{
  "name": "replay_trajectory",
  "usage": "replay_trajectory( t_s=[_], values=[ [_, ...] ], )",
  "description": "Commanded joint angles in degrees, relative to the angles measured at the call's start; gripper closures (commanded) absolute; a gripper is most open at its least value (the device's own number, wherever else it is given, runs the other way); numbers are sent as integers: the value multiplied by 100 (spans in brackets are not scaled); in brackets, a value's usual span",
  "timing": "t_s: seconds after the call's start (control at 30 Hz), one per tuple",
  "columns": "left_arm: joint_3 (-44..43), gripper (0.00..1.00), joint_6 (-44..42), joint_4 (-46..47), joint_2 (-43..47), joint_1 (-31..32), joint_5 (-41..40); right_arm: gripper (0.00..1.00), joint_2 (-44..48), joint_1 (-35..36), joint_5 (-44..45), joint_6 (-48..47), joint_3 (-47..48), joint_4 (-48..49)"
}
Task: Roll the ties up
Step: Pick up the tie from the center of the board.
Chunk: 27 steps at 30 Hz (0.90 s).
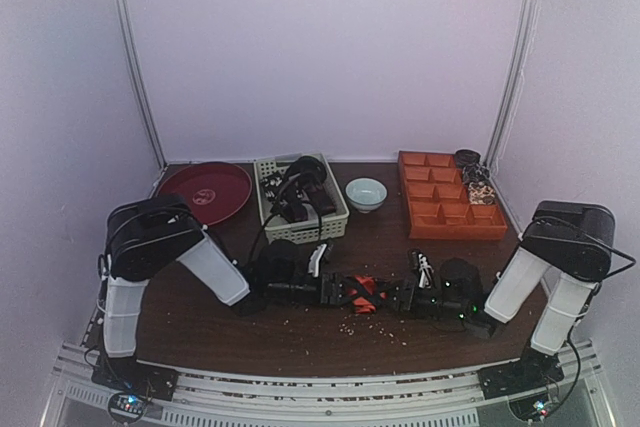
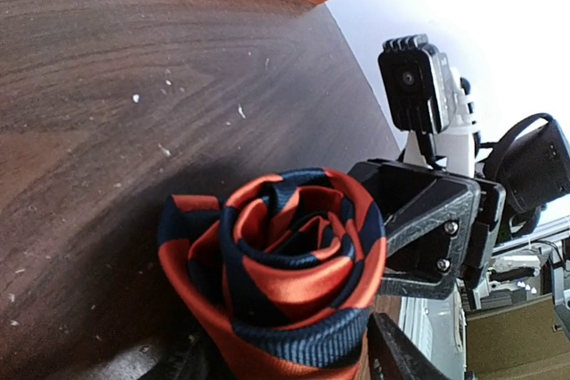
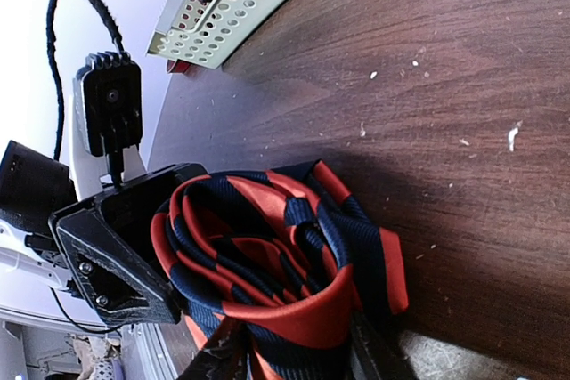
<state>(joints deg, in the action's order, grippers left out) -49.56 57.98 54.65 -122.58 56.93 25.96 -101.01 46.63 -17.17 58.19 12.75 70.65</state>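
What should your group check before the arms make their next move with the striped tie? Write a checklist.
1. striped tie wound into a coil: ok.
2. Coil wound tight: not ok, the layers gape in both wrist views.
3. right end effector clamped on the coil: ok.
4. left end effector gripping firmly: cannot tell.
5. More ties waiting in the basket: cannot tell, its contents are too dark.
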Motion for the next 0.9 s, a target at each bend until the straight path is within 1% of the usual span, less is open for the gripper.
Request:
replay_trajectory(
  t_s=[0.0,0.17,0.37,0.43,0.53,0.63,0.77,0.87],
  values=[
    [-155,44,-196,219,-94,88,545,63,55,32,-89,-384,-58,-503],
    [-153,45,-450,161,-157,120,818,62,396,65,-70,-884,-28,-949],
    [-192,49,-587,180,-224,135,823,62,474,167,32,-1261,44,-1406],
    [-220,52,-630,155,-243,135,773,61,428,183,46,-1238,43,-1414],
    [-110,56,-521,462,-270,143,764,61,341,255,60,-1177,35,-1295],
    [-4,61,-515,678,-254,159,759,61,300,313,107,-1156,73,-1287],
    [12,64,-1010,382,-150,264,630,59,482,338,151,-1213,109,-1428],
    [130,66,-1455,92,9,317,398,53,836,382,250,-1393,140,-1894]
  ],
)
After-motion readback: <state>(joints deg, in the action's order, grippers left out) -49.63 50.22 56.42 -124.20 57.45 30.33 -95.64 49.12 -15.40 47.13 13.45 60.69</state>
